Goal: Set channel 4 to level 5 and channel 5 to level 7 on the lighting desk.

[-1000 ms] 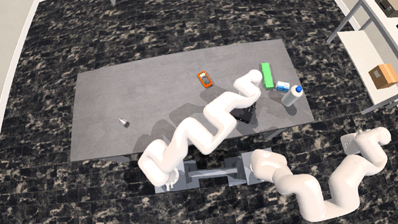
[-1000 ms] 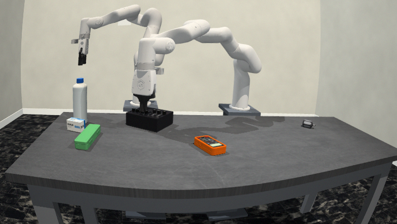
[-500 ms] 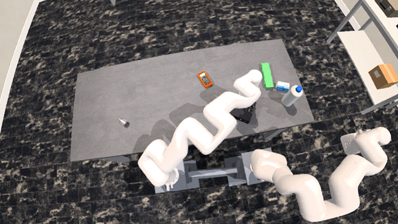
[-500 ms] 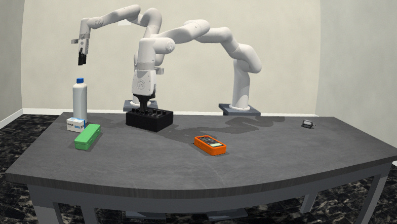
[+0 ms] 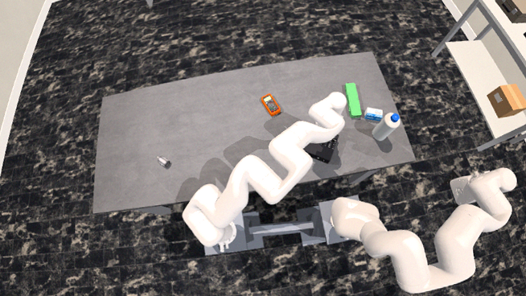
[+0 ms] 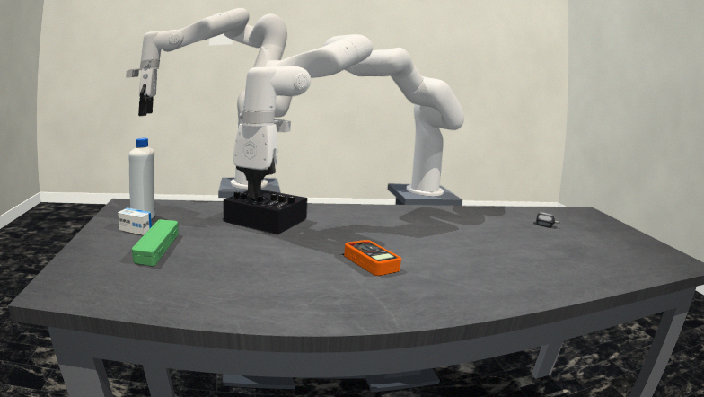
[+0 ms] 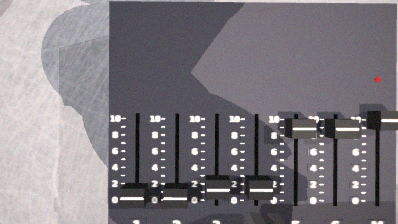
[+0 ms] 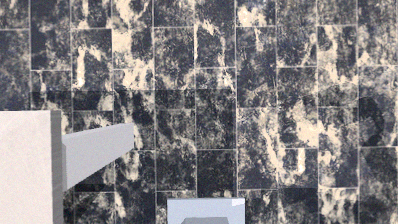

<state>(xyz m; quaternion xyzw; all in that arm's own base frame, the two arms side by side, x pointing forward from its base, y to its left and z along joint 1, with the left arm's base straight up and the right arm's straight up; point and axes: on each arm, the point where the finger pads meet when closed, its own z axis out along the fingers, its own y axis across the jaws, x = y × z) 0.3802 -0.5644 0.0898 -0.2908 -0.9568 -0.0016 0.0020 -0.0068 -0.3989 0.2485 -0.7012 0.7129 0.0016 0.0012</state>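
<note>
On and around the table (image 5: 192,132) (image 6: 315,295): two arms (image 5: 260,178) (image 6: 315,58) (image 5: 454,244) (image 6: 212,24), one bottle (image 5: 383,129) (image 6: 142,180), one multimeter (image 5: 270,105) (image 6: 374,258), seven faders (image 7: 218,189) on it.

Left hand (image 6: 254,196) points down, shut; right hand (image 6: 145,114) hangs open.

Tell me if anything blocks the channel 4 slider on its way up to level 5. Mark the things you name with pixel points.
Nothing visible does: above the channel 4 slider (image 7: 261,186), its slot (image 7: 256,147) shows no object up past level 5, only shadow across the panel.
</note>
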